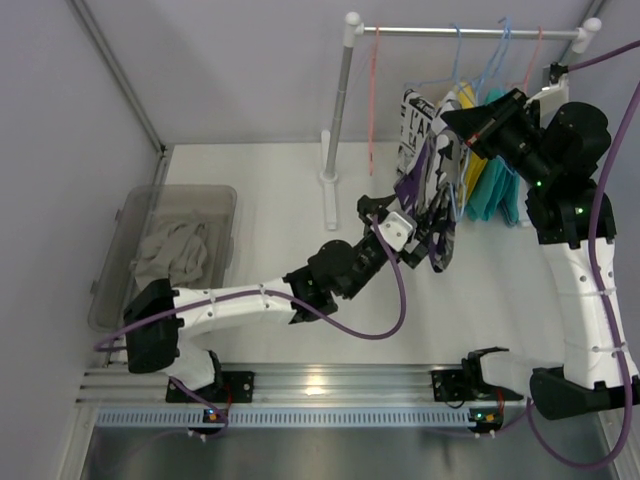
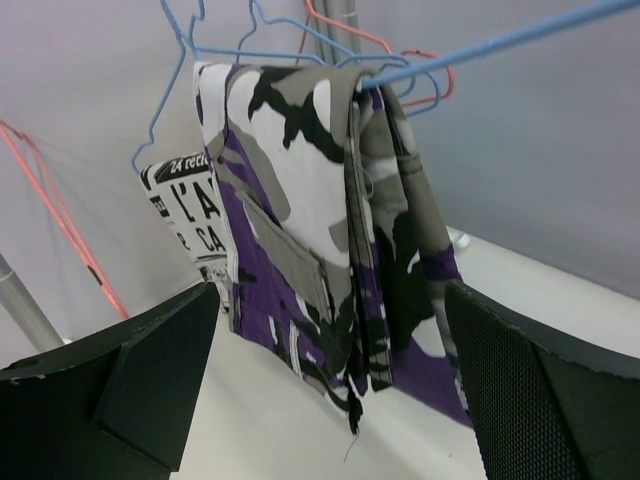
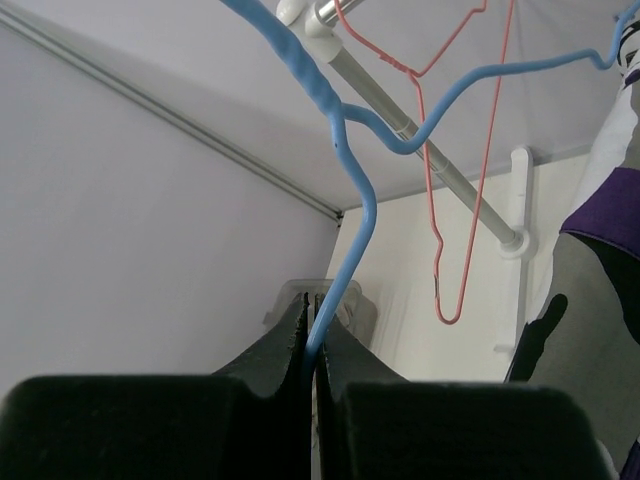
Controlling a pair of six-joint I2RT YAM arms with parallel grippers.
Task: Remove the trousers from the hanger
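Black fingers (image 2: 150, 390) of the left gripper (image 2: 330, 300) fill the bottom of its wrist view. They are spread wide with nothing between them. The trousers (image 2: 290, 190) hang just ahead, in line with the gap and, as far as I can tell, untouched. They are camouflage in purple, grey, white and black, folded over the bar of a blue hanger (image 2: 480, 50), with the hem above the table (image 1: 270, 180). On the other side, the right gripper (image 3: 312, 325) is pinched tight on what looks like that hanger's wire, below the hook, and seems to be steadying it under the rail (image 1: 460, 32). From above, the left arm stretches across the table to the lower half of the trousers. Other clothes (image 1: 495, 190) hang behind, and a bin (image 1: 180, 188) sits off to the left. This looks like the reach-in step, with the hanger secured and the cloth not yet gripped. Next, I'd say, the left gripper needs to push forward and close on the doubled cloth. It would then draw the cloth down or sideways off the bar while the right one stops the hanger swinging.
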